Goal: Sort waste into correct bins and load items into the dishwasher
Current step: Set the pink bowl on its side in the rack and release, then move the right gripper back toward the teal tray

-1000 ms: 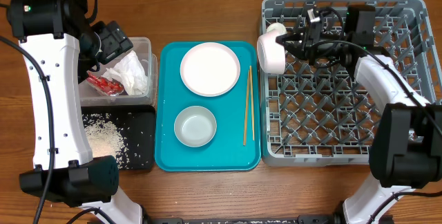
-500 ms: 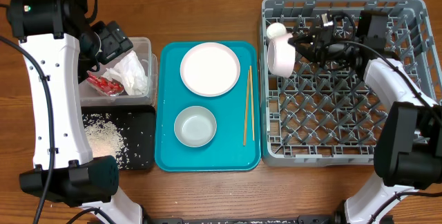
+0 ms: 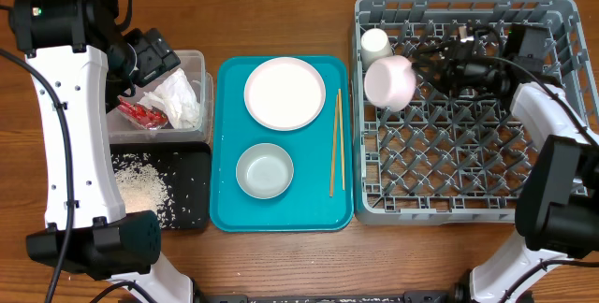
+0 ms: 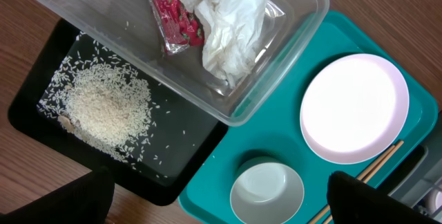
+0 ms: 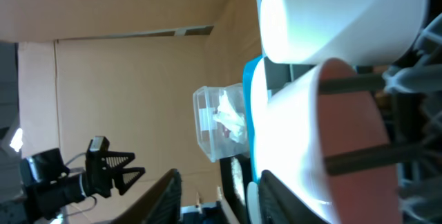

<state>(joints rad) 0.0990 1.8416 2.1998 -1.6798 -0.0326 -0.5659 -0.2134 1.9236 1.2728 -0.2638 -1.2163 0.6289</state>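
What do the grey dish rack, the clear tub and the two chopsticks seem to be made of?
Dish rack: probably moulded plastic, matte; uniform grey lattice and pegs.
Clear tub: transparent plastic, slightly glossy; its contents show through the wall.
Chopsticks: likely wood or bamboo, matte; pale tan, thin, no shine.

No legible text or labels anywhere.

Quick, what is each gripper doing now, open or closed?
Left gripper: open, holding nothing.
Right gripper: open, holding nothing; the pink bowl rests in the rack.
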